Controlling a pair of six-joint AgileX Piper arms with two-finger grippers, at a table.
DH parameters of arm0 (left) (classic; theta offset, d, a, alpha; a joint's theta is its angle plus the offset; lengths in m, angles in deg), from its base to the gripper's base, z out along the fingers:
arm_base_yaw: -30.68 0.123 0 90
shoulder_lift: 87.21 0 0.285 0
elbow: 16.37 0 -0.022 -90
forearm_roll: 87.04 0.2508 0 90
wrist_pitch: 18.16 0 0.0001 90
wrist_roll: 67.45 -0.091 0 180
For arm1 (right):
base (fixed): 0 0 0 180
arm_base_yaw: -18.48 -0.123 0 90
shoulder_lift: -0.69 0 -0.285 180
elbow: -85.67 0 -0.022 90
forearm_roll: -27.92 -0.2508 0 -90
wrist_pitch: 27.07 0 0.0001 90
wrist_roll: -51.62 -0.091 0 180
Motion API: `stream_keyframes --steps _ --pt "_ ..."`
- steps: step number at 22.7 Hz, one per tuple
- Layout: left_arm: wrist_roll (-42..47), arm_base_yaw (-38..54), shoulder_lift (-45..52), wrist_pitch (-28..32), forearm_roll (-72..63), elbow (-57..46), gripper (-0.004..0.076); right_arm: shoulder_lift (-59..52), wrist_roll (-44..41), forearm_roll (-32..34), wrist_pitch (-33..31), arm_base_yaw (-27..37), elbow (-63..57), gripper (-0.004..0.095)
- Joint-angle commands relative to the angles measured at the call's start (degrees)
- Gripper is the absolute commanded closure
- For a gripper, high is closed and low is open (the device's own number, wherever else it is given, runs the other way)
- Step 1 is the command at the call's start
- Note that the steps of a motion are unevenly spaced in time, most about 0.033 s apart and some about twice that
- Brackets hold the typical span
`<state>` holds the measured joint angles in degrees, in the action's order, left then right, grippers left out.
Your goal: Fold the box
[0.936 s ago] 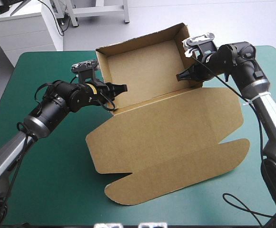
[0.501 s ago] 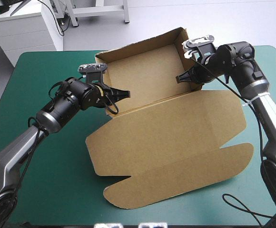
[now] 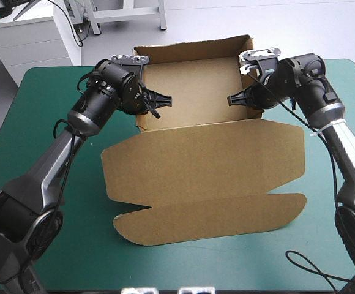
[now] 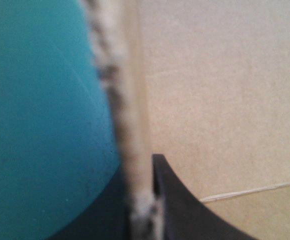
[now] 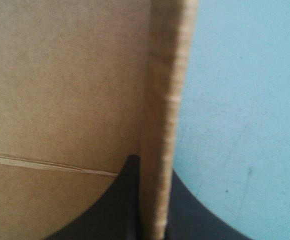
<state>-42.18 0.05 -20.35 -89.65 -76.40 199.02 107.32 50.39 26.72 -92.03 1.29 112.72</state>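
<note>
Held up as an open tray over the table's far middle, the brown box (image 3: 193, 92) has its lid (image 3: 202, 171) spread flat toward the near edge. The left gripper (image 3: 160, 101) pinches the tray's left wall (image 4: 132, 100); the right gripper (image 3: 235, 99) pinches the right wall (image 5: 167, 100), each raw edge squeezed between black fingers (image 4: 185, 210). Bare teal-green cover (image 3: 55, 122) lies open left, right and near of the lid.
</note>
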Motion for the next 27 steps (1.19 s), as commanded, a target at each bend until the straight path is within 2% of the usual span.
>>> stream_keyframes --steps 1,3,7,12,27 --pt "-3.01 1.71 0.06 -2.31 -4.15 2.06 0.0731 -1.13 0.69 1.20 0.49 0.26 1.93 0.0922" --pt "-4.26 2.64 -2.34 -2.31 -7.11 2.06 0.0731 1.72 0.69 0.52 -1.41 1.08 1.82 0.0922" --pt "-6.41 2.64 -4.65 -2.31 -4.68 2.06 0.0731 7.00 0.69 0.35 -4.67 1.18 1.82 0.0922" --pt "-6.41 2.64 -7.77 -2.31 -3.72 2.06 0.0731 12.28 0.83 -2.66 -6.06 1.18 1.82 0.0922" --pt "-8.26 2.64 -13.33 -2.31 -4.20 2.06 0.0731 13.46 -0.01 -2.13 -6.45 1.18 1.82 0.0921"
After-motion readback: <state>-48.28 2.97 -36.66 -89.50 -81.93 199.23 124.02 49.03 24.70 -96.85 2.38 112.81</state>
